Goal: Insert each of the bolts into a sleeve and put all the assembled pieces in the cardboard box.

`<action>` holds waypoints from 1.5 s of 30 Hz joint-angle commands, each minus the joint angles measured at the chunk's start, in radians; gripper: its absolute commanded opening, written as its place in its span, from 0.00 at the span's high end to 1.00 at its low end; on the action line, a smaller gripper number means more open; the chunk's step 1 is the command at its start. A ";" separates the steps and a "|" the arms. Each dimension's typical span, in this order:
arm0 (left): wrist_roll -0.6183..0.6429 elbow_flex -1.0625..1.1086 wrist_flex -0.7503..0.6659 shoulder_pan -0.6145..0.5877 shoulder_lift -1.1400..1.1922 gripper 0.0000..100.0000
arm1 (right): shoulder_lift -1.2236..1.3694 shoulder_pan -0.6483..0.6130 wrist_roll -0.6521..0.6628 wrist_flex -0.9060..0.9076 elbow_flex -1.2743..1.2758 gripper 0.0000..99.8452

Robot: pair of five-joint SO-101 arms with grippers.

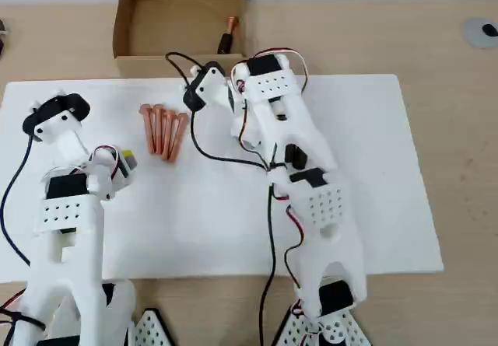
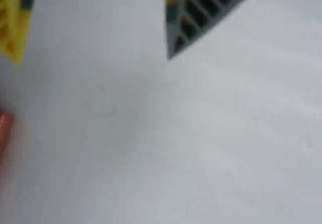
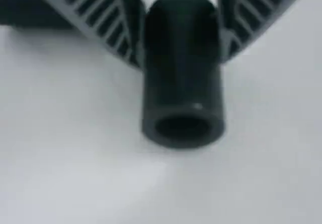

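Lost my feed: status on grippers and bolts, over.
Left gripper open over mat. Right gripper shut on black sleeve. Four bolts loose on mat, one assembled piece in box. Cable beside bolts.

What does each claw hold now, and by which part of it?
The right claw grips a black sleeve by one end; its other, open end sticks out. The left claw is open and holds nothing.

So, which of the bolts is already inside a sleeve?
The bolt in the cardboard box, by its right wall: a black sleeve covers its near end. The four bolts on the white mat are bare copper.
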 commanded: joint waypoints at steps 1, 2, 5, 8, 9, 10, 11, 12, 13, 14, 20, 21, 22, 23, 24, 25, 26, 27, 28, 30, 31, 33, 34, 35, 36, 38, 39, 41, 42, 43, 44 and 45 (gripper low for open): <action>-0.005 -0.031 -0.005 0.017 -0.007 0.79 | -0.008 -0.010 0.005 0.101 -0.163 0.99; -0.005 -0.031 -0.005 0.017 -0.007 0.79 | -0.008 -0.010 0.005 0.127 -0.206 0.99; -0.005 -0.031 -0.005 0.017 -0.007 0.79 | -0.008 -0.010 0.003 0.161 -0.294 0.99; -0.005 -0.031 -0.005 0.017 -0.007 0.79 | -0.008 -0.010 0.003 0.161 -0.303 0.99; -0.005 -0.031 -0.005 0.017 -0.007 0.79 | -0.008 -0.012 0.003 0.163 -0.302 0.99; -0.005 -0.031 -0.005 0.017 -0.007 0.79 | -0.008 -0.012 -0.002 0.163 -0.302 0.99; -0.005 -0.031 -0.005 0.017 -0.007 0.79 | -0.010 -0.010 -0.011 0.163 -0.303 0.99; -0.005 -0.031 -0.005 0.015 -0.007 0.79 | -0.012 -0.010 -0.020 0.163 -0.308 0.99; -0.002 -0.031 -0.005 0.012 -0.007 0.79 | -0.022 -0.010 -0.028 0.163 -0.309 0.99; 0.003 -0.032 -0.008 0.011 -0.007 0.79 | -0.041 -0.010 -0.037 0.163 -0.309 0.99; 0.000 -0.046 -0.031 0.017 0.001 0.79 | -0.302 -0.030 -0.124 0.161 -0.311 0.99; -0.005 -0.051 -0.034 0.017 0.001 0.79 | -0.352 -0.033 -0.135 0.161 -0.309 0.99; -0.020 -0.058 -0.034 0.017 0.001 0.79 | -0.403 -0.033 -0.147 0.161 -0.306 0.99; -0.049 -0.078 -0.023 0.017 0.002 0.79 | -0.447 -0.033 -0.163 0.161 -0.305 0.99; -0.081 -0.097 -0.008 0.017 0.002 0.79 | -0.487 -0.031 -0.181 0.161 -0.303 0.99; -0.110 -0.121 0.012 0.018 0.004 0.79 | -0.524 -0.030 -0.206 0.161 -0.303 0.99; -0.137 -0.146 0.032 0.021 0.010 0.79 | -0.555 -0.028 -0.233 0.161 -0.303 0.99; -0.170 -0.175 0.055 0.029 0.019 0.79 | -0.582 -0.024 -0.259 0.161 -0.303 0.99; -0.206 -0.204 0.083 0.034 0.035 0.79 | -0.607 -0.015 -0.285 0.161 -0.302 0.99; -0.292 -0.264 0.135 0.051 0.070 0.79 | -0.653 -0.007 -0.327 0.161 -0.292 0.99; -0.350 -0.295 0.163 0.057 0.090 0.79 | -0.676 -0.005 -0.338 0.161 -0.278 0.99; -0.477 -0.359 0.212 0.060 0.130 0.79 | -0.731 -0.005 -0.336 0.161 -0.225 0.99; -0.539 -0.391 0.229 0.058 0.153 0.79 | -0.765 -0.005 -0.334 0.161 -0.188 0.99; -0.598 -0.420 0.242 0.055 0.179 0.79 | -0.802 -0.007 -0.334 0.161 -0.145 0.99; -0.644 -0.451 0.249 0.055 0.205 0.79 | -0.842 -0.007 -0.334 0.161 -0.099 0.99; -0.677 -0.512 0.252 0.054 0.269 0.79 | -0.932 -0.005 -0.334 0.161 0.008 0.99; -0.678 -0.546 0.252 0.054 0.306 0.79 | -0.984 -0.005 -0.333 0.161 0.064 0.99; -0.678 -0.617 0.252 0.055 0.389 0.79 | -1.101 0.007 -0.331 0.152 0.174 0.99; -0.674 -0.652 0.252 0.057 0.433 0.79 | -1.161 0.013 -0.331 0.132 0.228 0.99; -0.672 -0.681 0.253 0.060 0.479 0.79 | -1.224 0.016 -0.331 0.109 0.280 0.99; -0.660 -0.707 0.253 0.061 0.524 0.79 | -1.283 0.016 -0.331 0.084 0.332 0.99; -0.637 -0.729 0.255 0.071 0.564 0.79 | -1.348 0.016 -0.331 0.061 0.386 0.99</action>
